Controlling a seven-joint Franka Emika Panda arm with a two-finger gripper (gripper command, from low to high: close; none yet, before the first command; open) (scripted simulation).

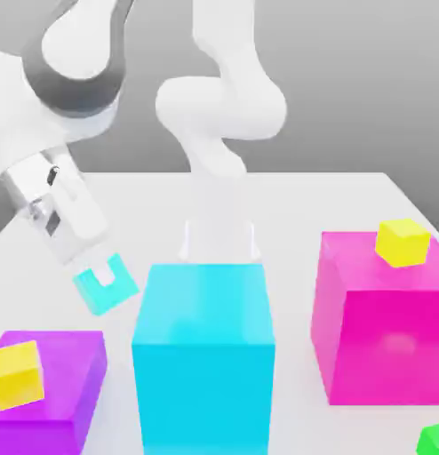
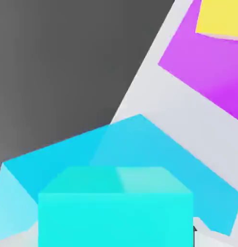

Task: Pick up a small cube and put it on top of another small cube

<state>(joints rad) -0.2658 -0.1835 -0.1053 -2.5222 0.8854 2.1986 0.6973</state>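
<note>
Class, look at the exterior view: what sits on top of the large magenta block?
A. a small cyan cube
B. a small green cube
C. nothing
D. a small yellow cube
D: a small yellow cube rests on the large magenta block, while the small cyan cube is at the gripper, beside the large cyan block.
</note>
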